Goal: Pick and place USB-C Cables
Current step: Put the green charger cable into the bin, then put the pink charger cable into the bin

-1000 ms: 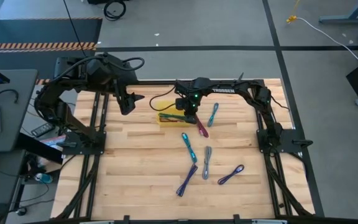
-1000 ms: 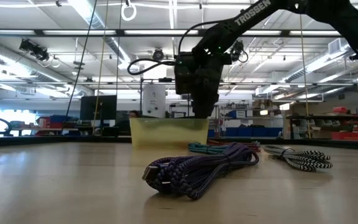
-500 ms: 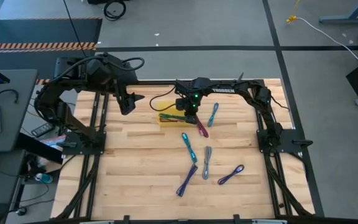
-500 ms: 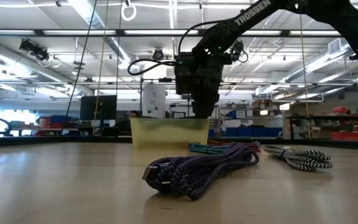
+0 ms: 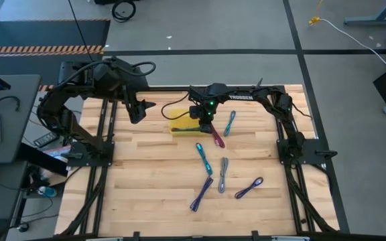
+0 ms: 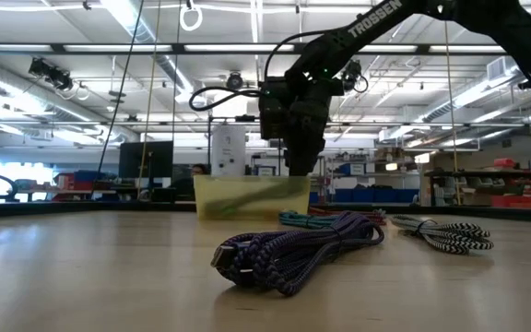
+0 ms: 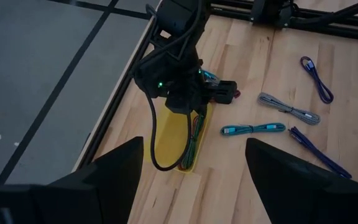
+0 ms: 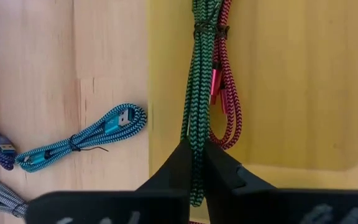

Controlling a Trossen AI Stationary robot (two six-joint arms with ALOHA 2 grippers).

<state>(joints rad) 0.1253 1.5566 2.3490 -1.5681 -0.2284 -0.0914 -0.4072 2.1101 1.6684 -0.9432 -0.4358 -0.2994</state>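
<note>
A small yellow tray (image 5: 177, 130) stands at the table's far middle. A green USB-C cable (image 8: 197, 74) and a maroon one (image 8: 227, 106) lie side by side in it. My right gripper (image 8: 194, 149) is down over the tray's right end, shut on the green cable. On the wood lie other cables: teal (image 5: 203, 155), grey (image 5: 223, 173), two purple (image 5: 202, 194) (image 5: 248, 187), teal-blue (image 5: 230, 122) and another maroon one (image 5: 218, 138). My left gripper (image 5: 140, 110) hangs open, high over the table's far left. My right gripper pinches the green cable near one end (image 8: 193, 132) between its two fingers, slanting steeply down from above. The bundle runs straight out ahead of the fingers and lies along the tray's floor beside the maroon cable.
In the low view a purple bundle (image 6: 284, 254) lies close to the near edge, with a grey one (image 6: 445, 232) behind it to the right. Bare wood spreads over the table's left half and near edge. The arms' dark frames stand at both sides.
My right gripper has stayed over the tray. In the low view a green shade now shows through the tray's near wall where none showed before: the green cable has come down lower inside the tray.
</note>
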